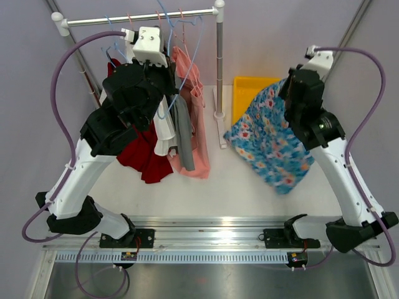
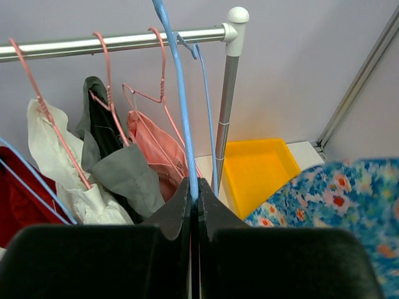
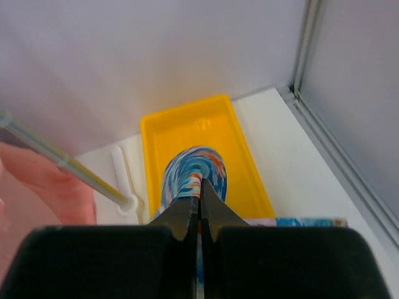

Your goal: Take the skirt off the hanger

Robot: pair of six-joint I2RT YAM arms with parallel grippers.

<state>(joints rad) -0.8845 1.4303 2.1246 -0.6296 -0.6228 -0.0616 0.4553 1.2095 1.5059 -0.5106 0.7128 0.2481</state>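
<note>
skirt (image 1: 269, 140) top hidden between right fingers (image 3: 181, 218), blue hanger (image 2: 181, 93) hook cropped

White links (image 1: 78, 180), black joints (image 1: 134, 93), black claws (image 2: 194, 202), 2 purple cables (image 1: 60, 67).

fingers (image 2: 177, 208) pinching blue hanger (image 2: 184, 112), floral skirt (image 2: 340, 199) right

To your left, the rail (image 1: 140, 17) runs across the back of the table (image 1: 237, 187), with garments (image 1: 187, 124) hanging beneath it. Its right post (image 1: 219, 62) stands just left of the tray (image 1: 244, 84). The skirt (image 1: 271, 140) hangs from the right gripper (image 3: 200, 187), over the tray's near end. The left gripper (image 2: 194, 190) pinches a hanger (image 2: 182, 112) near the post.
</note>
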